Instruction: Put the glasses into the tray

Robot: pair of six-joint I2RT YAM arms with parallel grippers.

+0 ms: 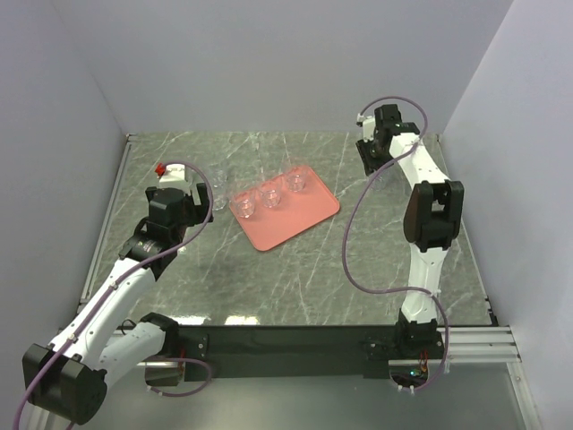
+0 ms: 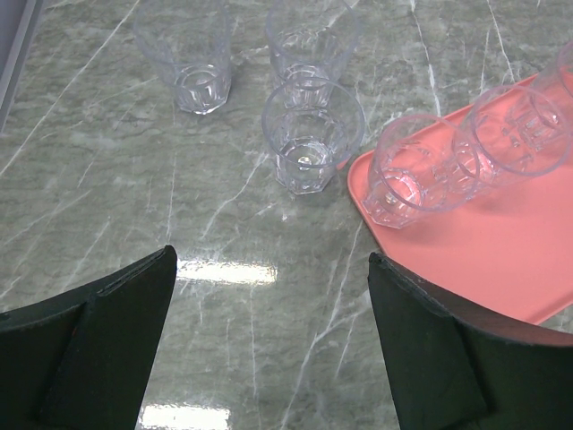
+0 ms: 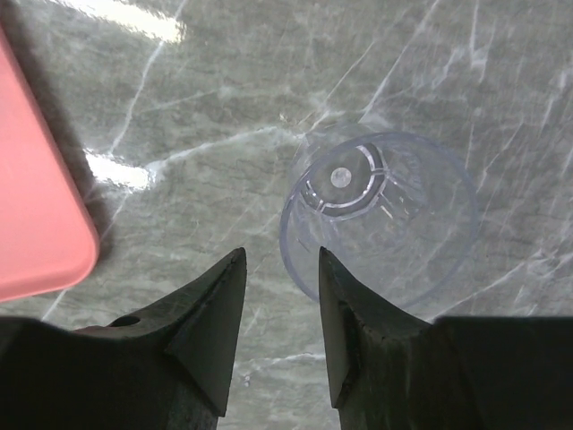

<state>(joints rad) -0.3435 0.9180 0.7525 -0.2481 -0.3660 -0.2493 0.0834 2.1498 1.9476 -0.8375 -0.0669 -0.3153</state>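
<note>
While the left tool (image 2: 269,340) hangs well above the marbled desk (image 1: 295,278) with its jaws spread wide and nothing between them, we see the salmon-pink tray (image 1: 295,219) lying near the middle of the desk, turned at an angle. Three glasses (image 1: 270,194) stand upright in a row along the tray's far-left long side, all inside its low rim.

From the left wrist view we count three more on the bare desk, just left of the tray. One stands close beside the tray's near corner and two stand farther back, apart from each other. All three are ahead of the left tool and well clear of its jaws.

Toward the far right of the desk, the right tool (image 3: 279,305) points down at a lone glass (image 3: 385,215), which stands upright on the desk, apart from the tray's rounded corner. Its jaws leave only a narrow gap, and the near-left stretch of that glass's rim shows within the gap. One jaw lies outside the wall and the other over the mouth. We cannot tell whether either jaw touches the glass, but the gap looks wider than the thin wall inside it.
</note>
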